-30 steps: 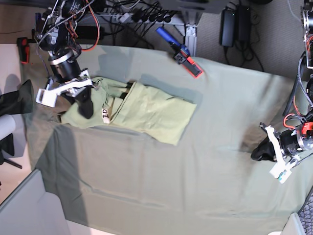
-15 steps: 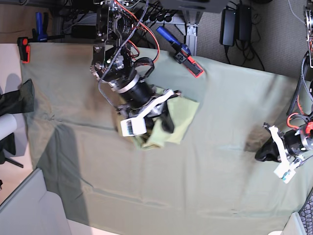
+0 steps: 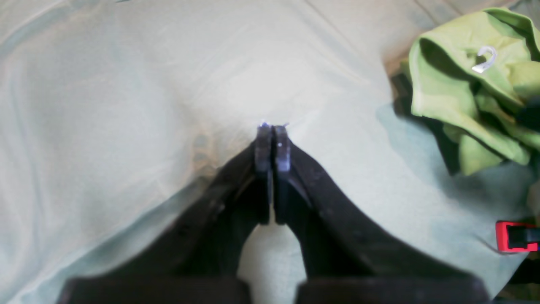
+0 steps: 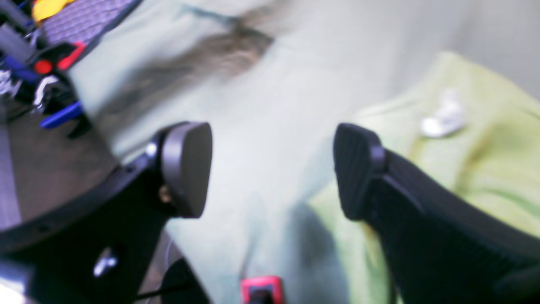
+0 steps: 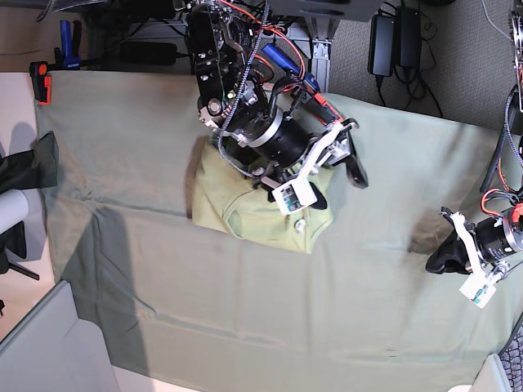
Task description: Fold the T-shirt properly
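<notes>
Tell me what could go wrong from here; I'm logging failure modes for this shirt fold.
The T-shirt lies in a rumpled, uneven bundle, so another fold may lock in creases. The right gripper, jaws open and empty, hangs at the shirt's edge over the table cloth; closing low could pinch the cloth too. The left gripper is shut and far to the side, so one arm alone may drag the bundle.

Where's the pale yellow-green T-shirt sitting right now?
In the base view, the pale yellow-green cotton T-shirt lies bunched on the grey-green table cloth, left of centre, partly under the right arm, whose open right gripper is just past its edge.
</notes>
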`<action>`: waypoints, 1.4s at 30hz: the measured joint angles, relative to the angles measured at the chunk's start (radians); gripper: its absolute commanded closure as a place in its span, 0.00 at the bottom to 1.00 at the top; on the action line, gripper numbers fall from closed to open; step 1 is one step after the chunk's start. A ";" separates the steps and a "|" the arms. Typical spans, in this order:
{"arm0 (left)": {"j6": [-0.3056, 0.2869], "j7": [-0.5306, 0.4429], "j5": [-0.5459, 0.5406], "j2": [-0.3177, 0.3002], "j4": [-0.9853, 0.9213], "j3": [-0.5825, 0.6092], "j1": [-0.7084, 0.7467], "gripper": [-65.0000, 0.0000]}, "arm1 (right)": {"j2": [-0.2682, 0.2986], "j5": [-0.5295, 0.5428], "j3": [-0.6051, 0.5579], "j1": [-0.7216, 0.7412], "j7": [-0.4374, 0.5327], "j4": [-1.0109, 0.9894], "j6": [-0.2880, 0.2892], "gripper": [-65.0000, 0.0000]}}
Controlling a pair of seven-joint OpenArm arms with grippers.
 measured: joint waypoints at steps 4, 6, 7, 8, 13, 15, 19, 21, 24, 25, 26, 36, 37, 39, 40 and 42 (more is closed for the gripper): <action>0.000 0.000 0.000 0.000 0.000 0.000 0.000 1.00 | 0.000 0.000 -0.056 0.000 0.000 0.000 0.000 0.32; 0.000 0.000 0.000 0.000 0.000 0.000 0.000 1.00 | 0.000 0.000 -0.073 0.000 0.000 0.000 0.000 0.32; 0.000 0.000 0.000 0.000 0.000 0.000 0.000 1.00 | 0.000 0.000 -0.074 0.000 0.000 0.000 0.000 0.32; 0.000 0.001 0.000 0.000 0.000 0.000 0.000 1.00 | 0.000 0.000 -0.074 0.000 0.001 0.000 0.000 0.32; 0.000 0.001 0.041 0.000 0.000 0.000 0.000 1.00 | 0.002 -0.100 -0.032 0.024 0.085 0.006 0.000 0.94; 0.000 0.002 0.057 0.000 0.000 0.000 0.000 1.00 | 0.001 -0.108 0.004 0.045 0.087 0.010 0.000 1.00; 0.000 0.001 0.129 0.000 0.000 0.000 0.000 1.00 | -0.001 -0.106 0.119 0.070 0.081 0.010 0.000 1.00; 0.000 -0.006 0.185 0.000 0.000 0.000 0.000 1.00 | -0.001 -0.108 0.188 0.083 0.072 0.010 0.000 1.00; 0.035 -0.028 0.263 0.000 0.000 0.000 0.000 1.00 | 0.000 -0.103 0.288 0.089 0.074 0.010 0.000 1.00; 0.064 -0.035 0.284 0.000 0.000 0.000 0.000 1.00 | 0.004 -0.103 0.314 0.088 0.072 0.010 0.000 1.00; 0.092 -0.038 0.302 0.000 0.000 0.000 0.000 1.00 | 0.013 -0.103 0.338 0.087 0.071 0.010 0.000 1.00; -0.001 0.145 -0.075 0.010 0.032 0.004 0.027 1.00 | 0.182 -0.043 0.448 0.097 0.075 0.010 0.000 1.00; -0.001 0.167 -0.084 0.011 0.056 0.005 0.050 1.00 | 0.190 -0.042 0.448 0.100 0.083 0.010 0.000 1.00; -0.001 0.174 -0.095 0.006 0.111 0.004 0.112 1.00 | 0.208 -0.038 0.446 0.102 0.103 -0.003 0.000 1.00; 0.000 0.177 -0.103 0.006 0.145 0.004 0.142 1.00 | 0.216 -0.035 0.446 0.105 0.109 -0.023 0.000 1.00; 0.000 0.175 -0.117 0.009 0.214 0.013 0.183 1.00 | 0.227 -0.040 0.446 0.135 0.108 -0.096 0.001 1.00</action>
